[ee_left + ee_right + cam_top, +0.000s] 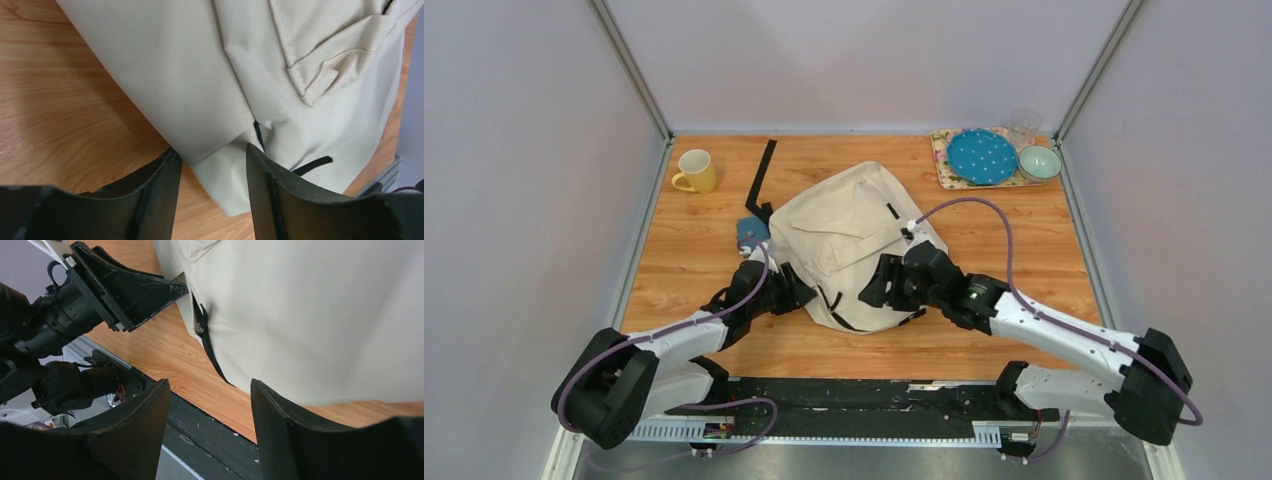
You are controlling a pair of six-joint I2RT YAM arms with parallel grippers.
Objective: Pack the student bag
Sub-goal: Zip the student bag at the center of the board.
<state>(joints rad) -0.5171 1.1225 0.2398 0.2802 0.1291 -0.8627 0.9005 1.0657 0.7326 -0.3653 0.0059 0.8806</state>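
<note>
The cream student bag [849,240] lies flat in the middle of the wooden table, flap pocket up, black zipper pulls and straps along its near edge. My left gripper [792,290] is open at the bag's near left edge; in the left wrist view [212,160] a fold of the cream fabric [200,100] reaches in between the tips. My right gripper [876,283] is open and empty at the bag's near edge; in the right wrist view [210,390] the bag [310,320] with a black zipper pull [201,325] lies just ahead.
A yellow mug [696,171] stands at the back left. A black strap [760,180] lies beside it. A small blue object [751,232] peeks out at the bag's left. A tray [944,165] with a blue plate [981,156], a bowl [1039,162] and a glass [1024,125] is at the back right.
</note>
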